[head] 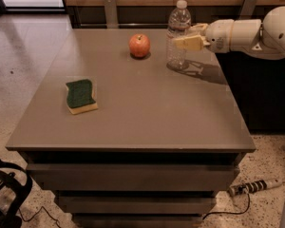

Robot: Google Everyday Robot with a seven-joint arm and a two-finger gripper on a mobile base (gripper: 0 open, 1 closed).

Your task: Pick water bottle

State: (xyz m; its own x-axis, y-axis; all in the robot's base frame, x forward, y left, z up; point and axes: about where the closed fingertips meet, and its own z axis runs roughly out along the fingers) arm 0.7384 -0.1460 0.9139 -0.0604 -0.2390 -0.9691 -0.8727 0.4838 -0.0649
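Note:
The water bottle is clear ribbed plastic with a white cap. It stands upright at the back right of the brown table, to the right of the apple. My gripper reaches in from the right on the white arm. Its fingers are closed on the bottle's middle, one in front and one behind. The bottle's base is at the table top or just above it; I cannot tell which.
A red apple sits left of the bottle. A green-and-yellow sponge lies at the table's left. A wooden wall with metal brackets runs behind the table. A power strip and a black bag lie on the floor.

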